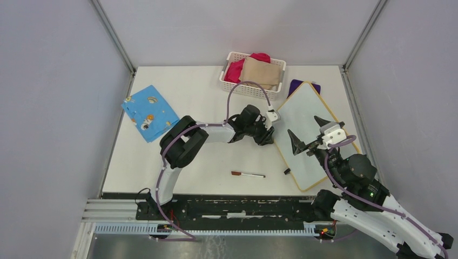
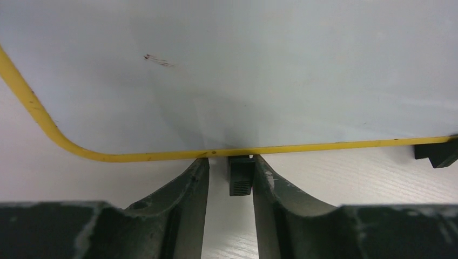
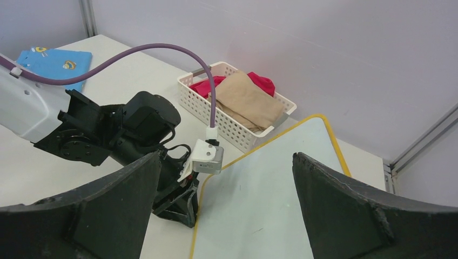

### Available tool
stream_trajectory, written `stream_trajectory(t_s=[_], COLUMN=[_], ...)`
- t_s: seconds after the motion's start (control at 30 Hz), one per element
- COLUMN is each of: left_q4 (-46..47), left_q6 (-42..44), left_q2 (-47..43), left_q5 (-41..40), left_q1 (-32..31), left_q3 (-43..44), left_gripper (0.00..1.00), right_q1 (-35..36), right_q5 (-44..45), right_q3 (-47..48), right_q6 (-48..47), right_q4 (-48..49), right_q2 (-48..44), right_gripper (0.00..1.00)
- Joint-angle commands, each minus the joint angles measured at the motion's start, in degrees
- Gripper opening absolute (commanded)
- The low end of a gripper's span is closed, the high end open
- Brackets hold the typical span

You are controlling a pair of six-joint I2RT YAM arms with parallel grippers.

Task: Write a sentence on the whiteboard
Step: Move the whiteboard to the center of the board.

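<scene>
The whiteboard (image 1: 302, 110) lies tilted on the right of the table, with a yellow rim and black feet. No sentence shows on it, only a faint red smudge (image 2: 159, 60). My left gripper (image 1: 268, 136) is low at the board's left edge. In the left wrist view its jaws (image 2: 230, 159) stand narrowly apart, tips at the rim, with a black foot (image 2: 241, 175) between them against the right finger. My right gripper (image 1: 308, 132) hovers wide open and empty over the board (image 3: 270, 189). A marker (image 1: 248, 174) lies on the table in front of the left gripper.
A white basket (image 1: 233, 86) of red and tan cloths stands at the back centre, also in the right wrist view (image 3: 189, 89). A blue patterned cloth (image 1: 150, 111) lies at the left. A purple cloth (image 1: 298, 84) pokes out behind the board. Grey walls enclose the table.
</scene>
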Motion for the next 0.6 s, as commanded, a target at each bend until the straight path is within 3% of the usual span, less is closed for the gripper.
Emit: stream_trajectory(t_s=[0.0,0.33,0.57], left_q4=[3.28,4.45,5.83], left_q6=[2.48,2.46,2.66], left_q2=[0.81,-0.71,-3.67], left_q5=[-0.37,-1.8,-5.56], left_q1=[0.05,-0.04,-0.04], left_q3=[1.98,-0.22,-4.03], left_gripper=[0.39,0.22,0.02], right_q1=[0.05,0.07,0.05], right_q5=[1.33,1.55,1.26], right_q3=[1.61,1.49,1.19], right_q6=[-0.61,-0.43,0.14], right_q4=[2.57,2.55,2.84], right_q2=[-0.69,-0.69,-0.69], right_gripper=[0.98,0.98,0.98])
